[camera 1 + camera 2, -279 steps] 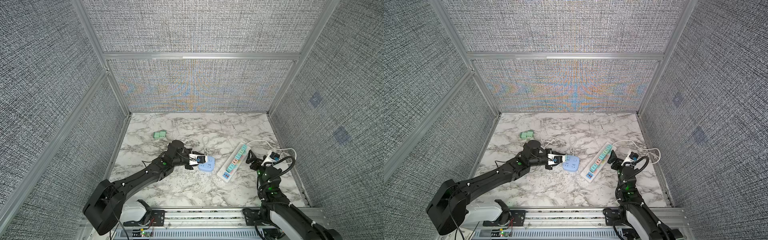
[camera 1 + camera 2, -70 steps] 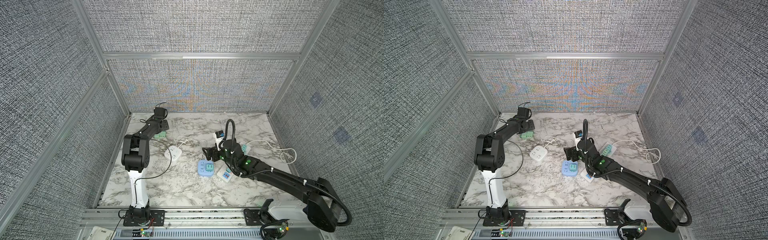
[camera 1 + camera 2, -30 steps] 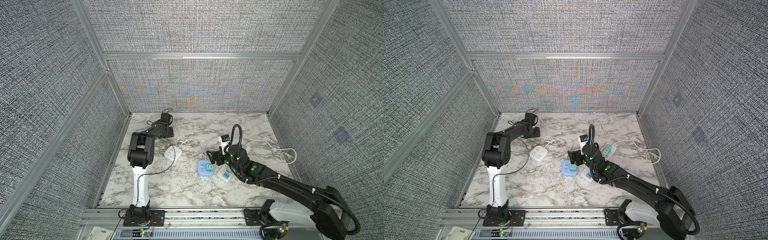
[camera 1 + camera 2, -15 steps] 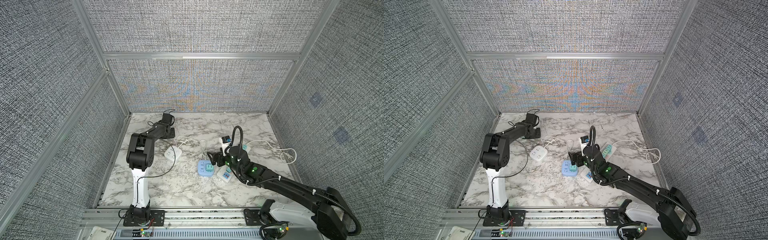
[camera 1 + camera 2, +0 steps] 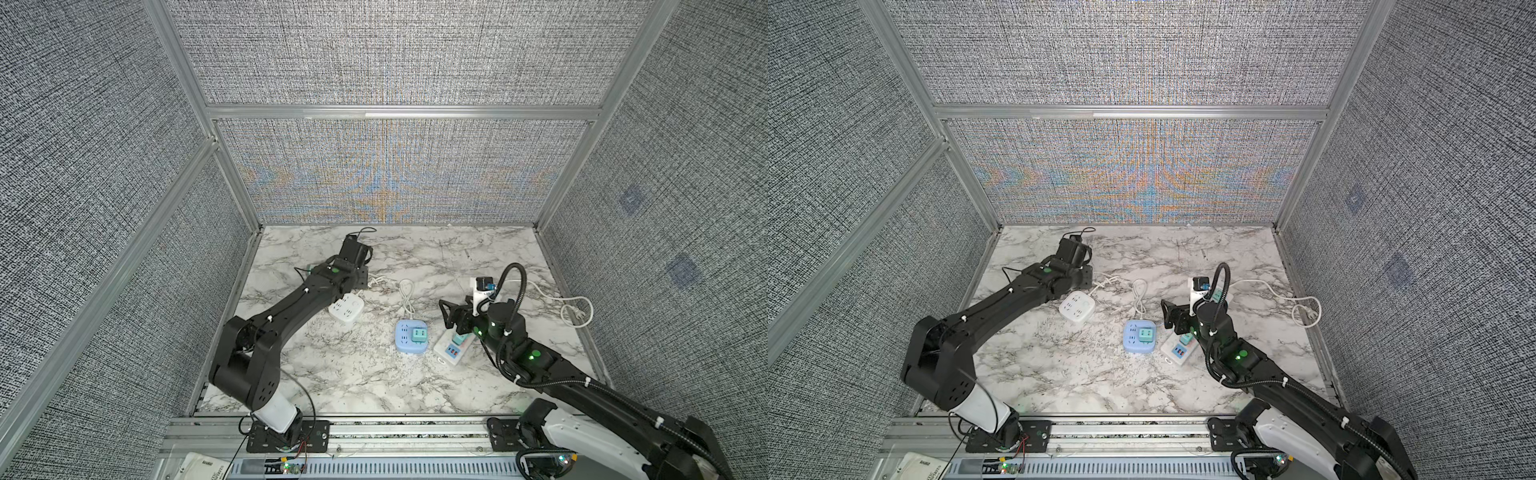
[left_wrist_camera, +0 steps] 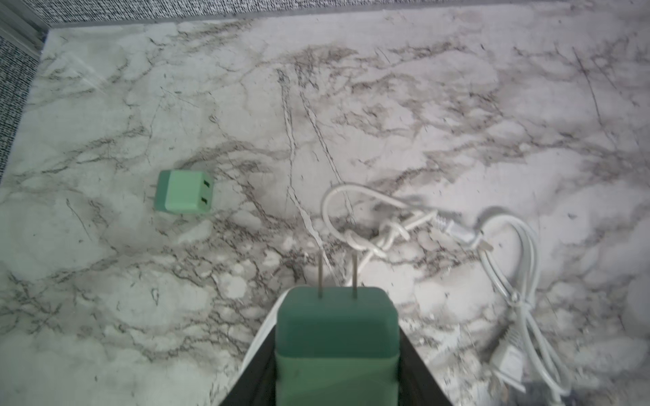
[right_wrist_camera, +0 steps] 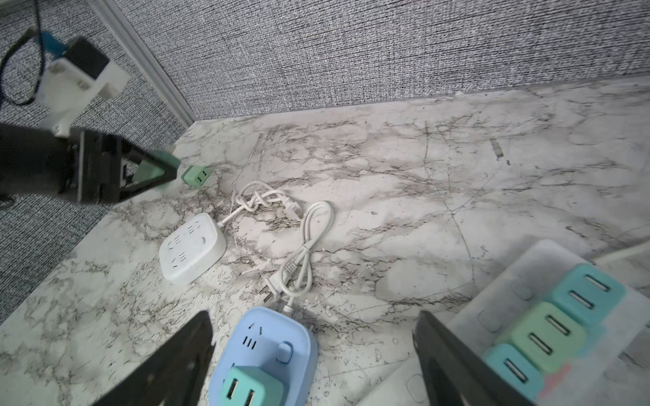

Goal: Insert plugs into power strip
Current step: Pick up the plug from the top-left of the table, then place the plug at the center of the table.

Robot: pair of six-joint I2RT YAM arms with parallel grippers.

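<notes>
Your left gripper (image 6: 337, 365) squeezes a green plug (image 6: 337, 323) between its jaws, prongs poking out past the tips, a second green plug (image 6: 183, 192) lies on the table (image 6: 422, 105) ahead, and your right gripper (image 7: 313, 316) gapes wide and empty, a blue socket box (image 7: 267, 341) just ahead of its jaws.

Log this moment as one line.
left gripper: shut on green plug | right gripper: open, near blue socket cube | spare plug: on table

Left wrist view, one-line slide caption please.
Left gripper grips a green plug, prongs out; a second mint plug lies on the marble table near white cords.
</notes>
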